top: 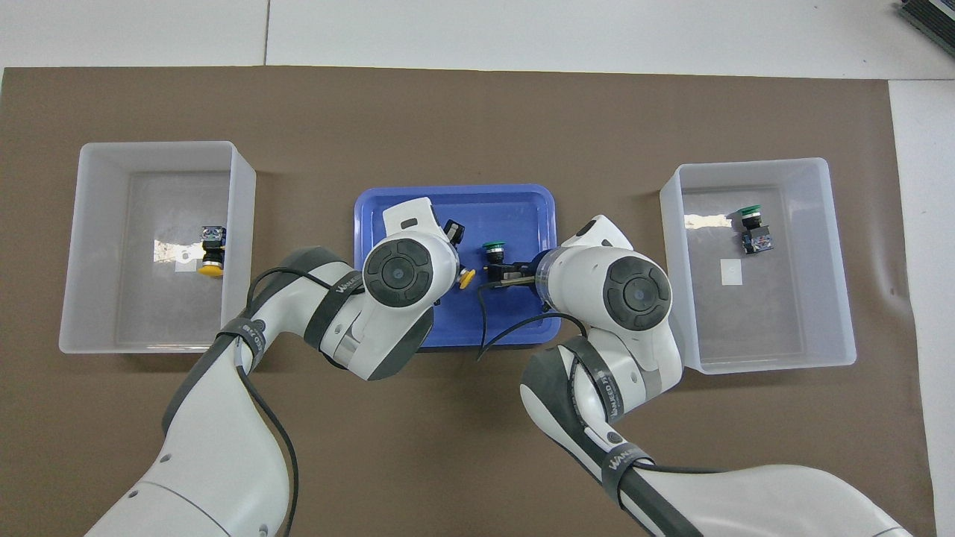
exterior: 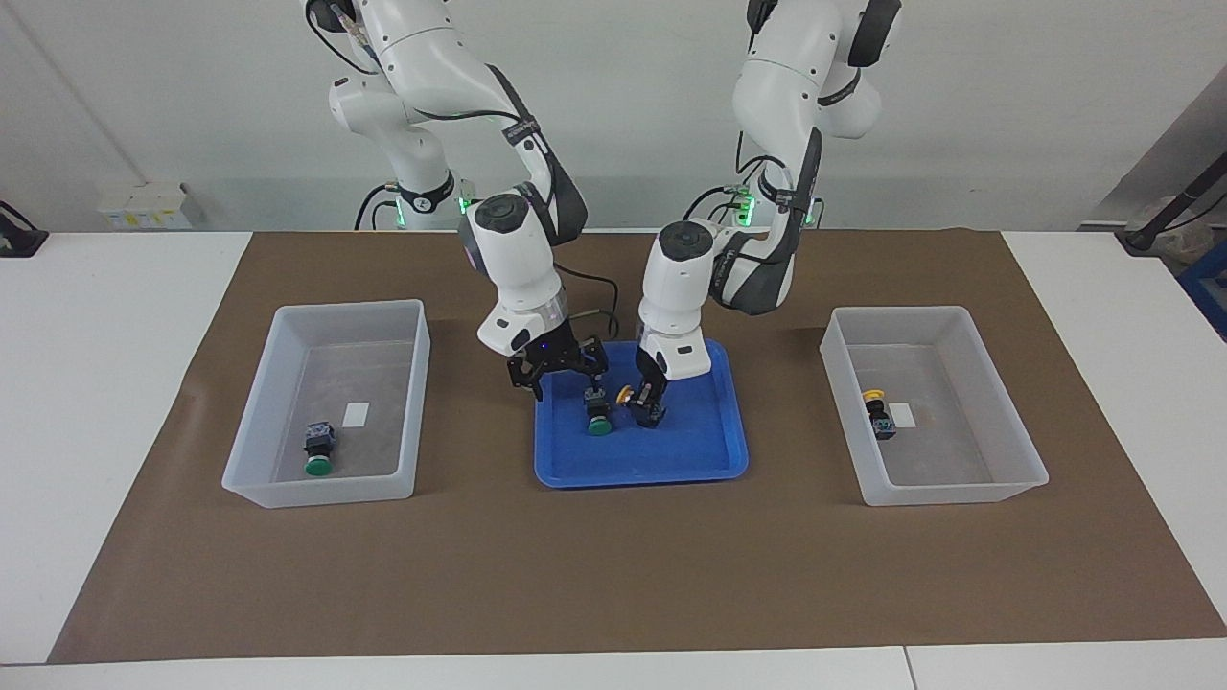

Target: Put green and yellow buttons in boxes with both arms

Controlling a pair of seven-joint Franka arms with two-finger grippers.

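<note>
Meanwhile, the left end effector (exterior: 649,410) is pinching the yellow button (exterior: 636,402) in the blue tray (exterior: 705,458), crowding the spread right end effector (exterior: 564,380) over the neighbouring green button (exterior: 598,418).

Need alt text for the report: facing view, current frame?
Both arms reach into the blue tray: the left claw is shut on a yellow button, the right claw hangs open over a green button. Each white bin beside the tray holds one button.
</note>
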